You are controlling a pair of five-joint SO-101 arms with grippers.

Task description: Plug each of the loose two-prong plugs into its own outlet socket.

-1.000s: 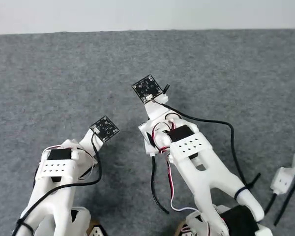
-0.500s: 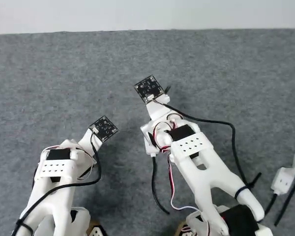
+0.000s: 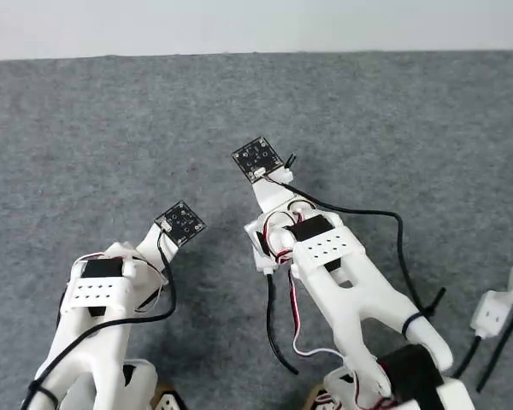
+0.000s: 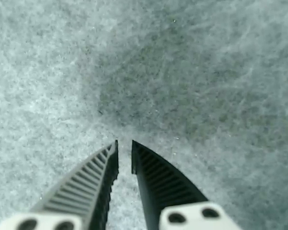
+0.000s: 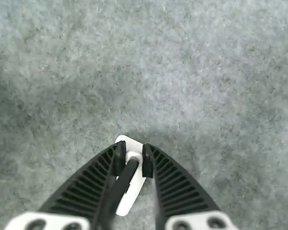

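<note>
High view: both arms are hanging over the grey mat (image 3: 393,111); a loose plug (image 3: 494,313) is lying to the right of them.
Left wrist view: left claw (image 4: 124,143) is hovering nearly closed, gripping nothing.
Right wrist view: right claw (image 5: 132,148) is pinching a white plug (image 5: 128,142) over the mat.

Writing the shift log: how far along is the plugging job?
Done: nothing visibly plugged in yet. In hand: the right gripper is closed on a white plastic plug with a black cord, over the grey felt table. The left gripper is nearly closed on nothing. Left: every insertion; white corded pieces lie at the high view's right edge.
</note>
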